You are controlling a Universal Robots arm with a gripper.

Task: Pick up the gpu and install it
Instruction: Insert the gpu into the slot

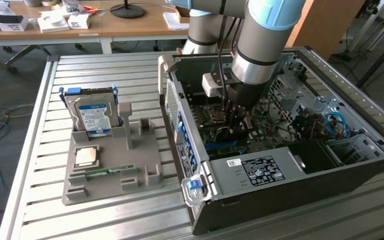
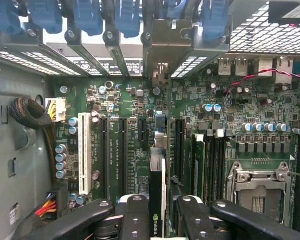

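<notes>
Fingers (image 2: 135, 212) of the gripper (image 2: 160, 204) sit closest to the wrist camera, clamped on the gpu (image 2: 156, 170) across its two flat faces. Card is held on edge, with the black face and logo showing and the thin edge toward the lens.

Exterior view, left to right:
- fixture tray (image 1: 145, 165) at 9 o'clock of the pc case (image 1: 299, 175), with the hard drive (image 1: 93, 114) upright in it
- the arm then reaches down into the open case, wrist roughly at 12 o'clock of the power supply (image 1: 259, 170)

Wrist view, across the motherboard (image 2: 130, 100): white slot (image 2: 84, 152), pair of long black slots (image 2: 106, 160), held card, another long black slot (image 2: 179, 145), cpu socket (image 2: 257, 192).

Key relation: the card's long axis runs parallel to the slots and points at the rear bracket openings (image 2: 170, 45). The card is in the hand, not off to any side of it. It lies between the black pair and the next long slot. The card hides whatever is directly beneath it.

My read: alignment looks about right. Can't tell whether the contact edge has entered a slot or hangs just above the board.
</notes>
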